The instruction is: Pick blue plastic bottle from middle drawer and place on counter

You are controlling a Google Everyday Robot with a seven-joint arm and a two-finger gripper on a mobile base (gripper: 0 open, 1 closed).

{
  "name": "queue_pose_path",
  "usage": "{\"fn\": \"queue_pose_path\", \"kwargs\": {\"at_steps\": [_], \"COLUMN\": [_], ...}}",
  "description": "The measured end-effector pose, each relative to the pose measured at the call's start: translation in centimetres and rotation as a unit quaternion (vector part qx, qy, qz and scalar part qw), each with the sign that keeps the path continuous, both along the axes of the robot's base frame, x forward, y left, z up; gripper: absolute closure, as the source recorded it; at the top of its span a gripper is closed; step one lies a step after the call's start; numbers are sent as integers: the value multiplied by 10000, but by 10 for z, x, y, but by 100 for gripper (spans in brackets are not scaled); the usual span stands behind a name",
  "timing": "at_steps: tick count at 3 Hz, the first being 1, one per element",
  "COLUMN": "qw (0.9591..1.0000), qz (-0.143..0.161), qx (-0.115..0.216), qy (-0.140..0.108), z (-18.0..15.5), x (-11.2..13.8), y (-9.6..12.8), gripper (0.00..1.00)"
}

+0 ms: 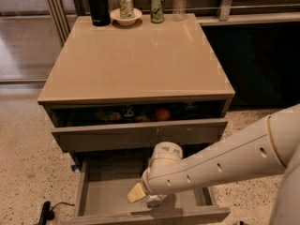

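The middle drawer [105,196] is pulled open at the bottom of the view, and its bare grey floor shows on the left. My gripper [143,196] hangs low inside it, near the front. The white arm reaches in from the right. The arm's wrist [165,157] covers the middle of the drawer, so the blue plastic bottle is hidden behind it. A small pale piece [154,200] shows just under the gripper; I cannot tell what it is. The beige counter [136,60] lies above, bare across its middle and front.
The upper drawer [140,134] stands slightly open with an orange and dark items inside. At the counter's back edge stand a black flask [96,3], a white bowl holding a can [125,13], a green can [157,7] and a clear bottle [179,1]. A black cable [46,212] lies on the floor at left.
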State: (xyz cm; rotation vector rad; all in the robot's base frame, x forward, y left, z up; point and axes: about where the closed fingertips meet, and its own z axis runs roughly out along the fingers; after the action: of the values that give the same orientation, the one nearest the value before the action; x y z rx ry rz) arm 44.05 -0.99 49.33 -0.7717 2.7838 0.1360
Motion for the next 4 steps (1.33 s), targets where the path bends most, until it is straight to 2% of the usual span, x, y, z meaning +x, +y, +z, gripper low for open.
{"fn": "queue_pose_path", "kwargs": {"at_steps": [1, 2, 4], "qw": [9995, 9995, 9991], "qz": [-297, -298, -400], "qx": [36, 35, 15], "qy": [34, 35, 159], "z": [-3, -4, -26], "x": [1, 1, 7], "y": [1, 1, 3], "gripper": [0, 0, 0]}}
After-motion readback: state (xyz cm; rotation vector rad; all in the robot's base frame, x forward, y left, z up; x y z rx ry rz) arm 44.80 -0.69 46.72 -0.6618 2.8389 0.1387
